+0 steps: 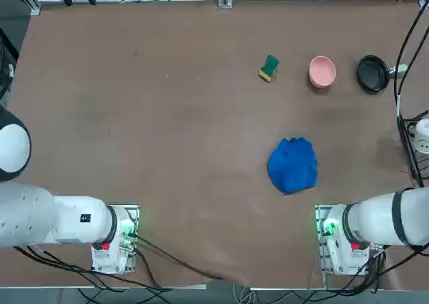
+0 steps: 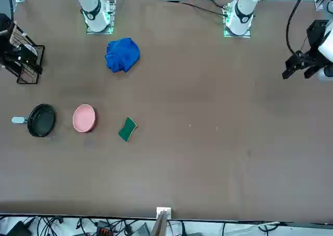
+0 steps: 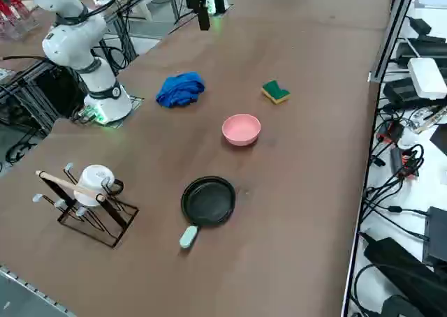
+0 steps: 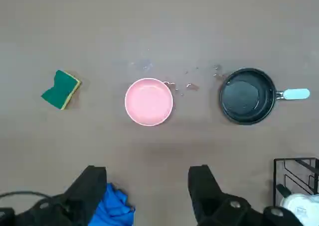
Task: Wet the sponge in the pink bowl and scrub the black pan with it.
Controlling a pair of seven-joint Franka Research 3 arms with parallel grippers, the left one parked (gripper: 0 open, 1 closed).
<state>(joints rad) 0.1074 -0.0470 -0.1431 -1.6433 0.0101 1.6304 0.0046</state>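
The right gripper [image 4: 147, 186] hangs open and empty high above the table, whose far half carries the sponge [image 1: 269, 67], pink bowl [image 1: 322, 71] and black pan [image 1: 373, 73] in a row; the blue cloth [image 1: 293, 165] beneath risks snagging.

white rounded right arm [image 1: 382, 220], green-lit base, black band, black fingers [image 4: 202, 186], black cables

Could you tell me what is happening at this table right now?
Nothing is being handled yet. The right gripper hangs open and empty above the table, near the blue cloth. Farther out, the sponge, the pink bowl and the black pan sit in a row, apart from one another. The sponge lies green face up, untouched, and the pan is empty.
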